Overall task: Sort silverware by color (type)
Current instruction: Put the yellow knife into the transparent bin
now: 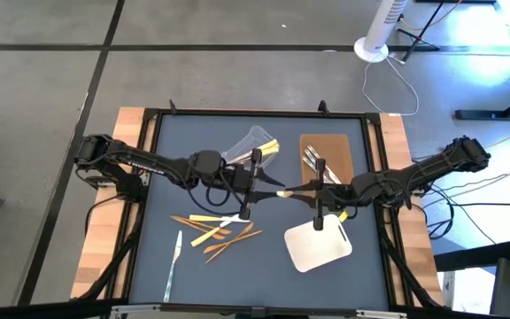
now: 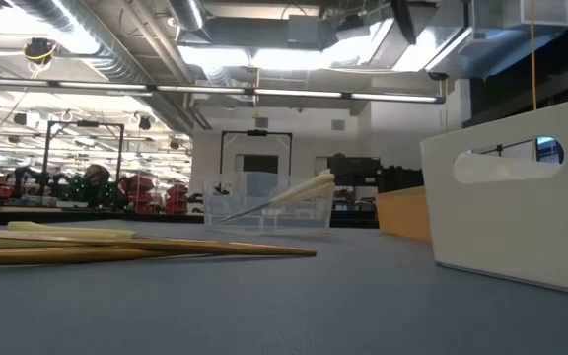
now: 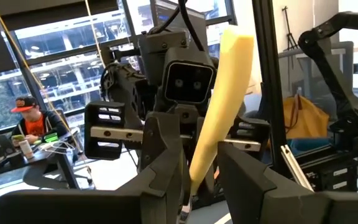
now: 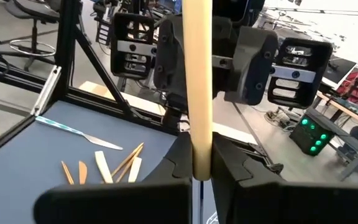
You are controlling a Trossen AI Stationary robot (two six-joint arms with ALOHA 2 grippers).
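I have both grippers meeting over the middle of the table (image 1: 149, 159), the right one holding a pale yellow utensil (image 1: 283, 192), the left one still partly open around it. In my right wrist view the right gripper (image 4: 202, 163) has its fingers (image 4: 229, 163) closed tight on the utensil's lower end, the stick running straight up between them. In my left wrist view the left gripper (image 3: 199, 180) has its fingers (image 3: 166, 171) partly closed, around the same utensil (image 3: 219, 106) low down but not yet gripping it, and it leans away past the camera of the other arm. From above, the utensil bridges the small gap between the two grippers, held off the table.

The high view gives me the layout the wrist cameras miss: a loose pile of silverware (image 1: 220, 232) of orange-brown and yellow sticks lies in front of the left gripper, with one silver piece (image 1: 173, 257) apart from it near the table's front edge. A clear tub (image 1: 253, 142) behind the left gripper holds a few yellow pieces. The brown tray (image 1: 335, 146) carries silver pieces and the white tray (image 1: 321, 248) lies just in front of the right gripper; I think it is bare, though the arm hides part of it.

The low view shows neither gripper, only the near sticks (image 2: 136, 245) lying flat, the tub with yellow pieces leaning out of it (image 2: 299, 189), and the white tray's side wall (image 2: 511, 212). The left wrist view alone shows a person seated at a desk in the room beyond.
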